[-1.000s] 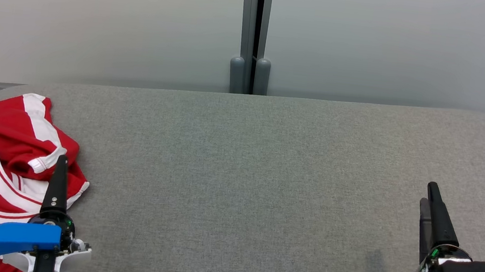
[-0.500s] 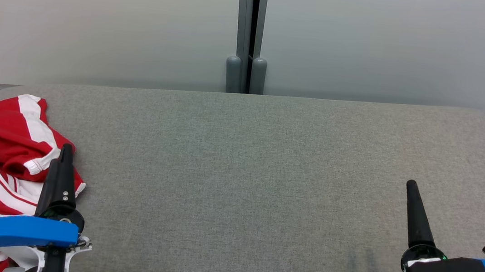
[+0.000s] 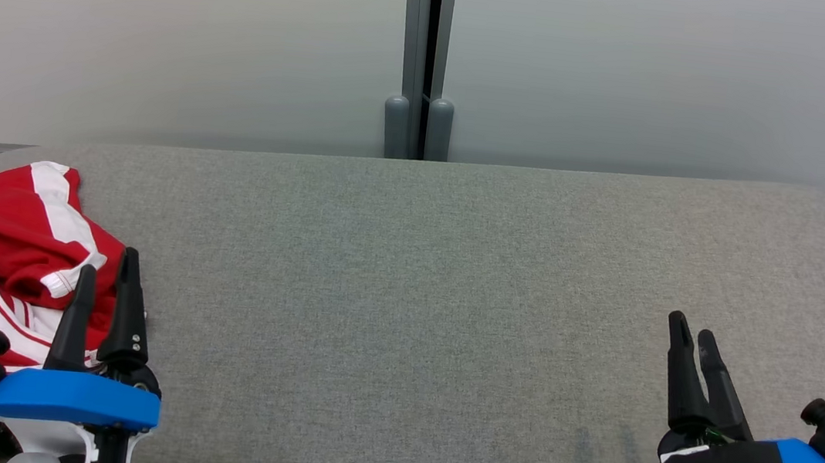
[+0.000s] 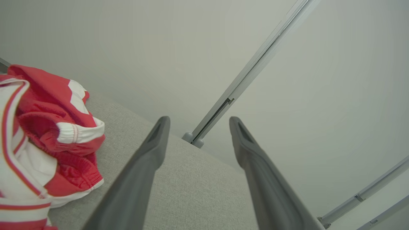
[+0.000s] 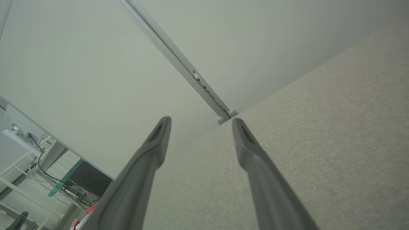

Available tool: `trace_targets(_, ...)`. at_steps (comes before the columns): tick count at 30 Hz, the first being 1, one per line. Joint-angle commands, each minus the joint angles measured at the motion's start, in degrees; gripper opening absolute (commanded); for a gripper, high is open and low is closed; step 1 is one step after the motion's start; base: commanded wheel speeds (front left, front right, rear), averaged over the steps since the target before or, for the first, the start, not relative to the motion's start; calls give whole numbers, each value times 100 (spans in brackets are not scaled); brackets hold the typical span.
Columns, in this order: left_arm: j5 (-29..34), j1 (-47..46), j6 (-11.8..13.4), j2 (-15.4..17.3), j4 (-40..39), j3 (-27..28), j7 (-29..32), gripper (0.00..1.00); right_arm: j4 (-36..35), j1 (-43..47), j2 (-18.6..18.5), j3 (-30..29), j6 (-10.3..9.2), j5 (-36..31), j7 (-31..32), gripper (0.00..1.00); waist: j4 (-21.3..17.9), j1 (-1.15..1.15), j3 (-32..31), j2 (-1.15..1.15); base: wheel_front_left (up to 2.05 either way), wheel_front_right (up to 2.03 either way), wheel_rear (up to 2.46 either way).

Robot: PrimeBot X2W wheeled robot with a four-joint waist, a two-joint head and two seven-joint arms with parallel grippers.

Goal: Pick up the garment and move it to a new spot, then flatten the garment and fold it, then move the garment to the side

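One bunched garment [image 3: 2,216], beside spread left end effector [image 3: 109,261]

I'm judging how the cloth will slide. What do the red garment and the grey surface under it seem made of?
Garment: probably soft knit sports fabric, matte red with white stripes, stitched hems, crumpled in loose folds. Grey surface: apparently a woven textile covering, matte, with fine visible weave; what lies underneath cannot be told.

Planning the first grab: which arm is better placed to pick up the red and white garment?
Likely left. The left gripper, open, is right beside the crumpled garment; the right gripper, also open, is at the far side of the grey table.
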Motion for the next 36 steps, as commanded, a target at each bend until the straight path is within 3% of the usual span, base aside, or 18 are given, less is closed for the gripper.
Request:
trace_targets(1,175,-84,-31,48,-31,-14,-52,100,-76,-58,-33,13,12,-201,-50,100,4,0,-2,0,0,0,0)
trace_targets(15,1156,-86,-39,105,117,-141,-272,100,65,-89,-37,39,12,-1302,-271,100,-20,0,-6,0,0,0,0)
trace_targets(36,2232,-82,-50,182,296,-386,-557,100,403,-120,-41,241,13,-2425,-558,100,-61,0,-39,0,0,0,0)
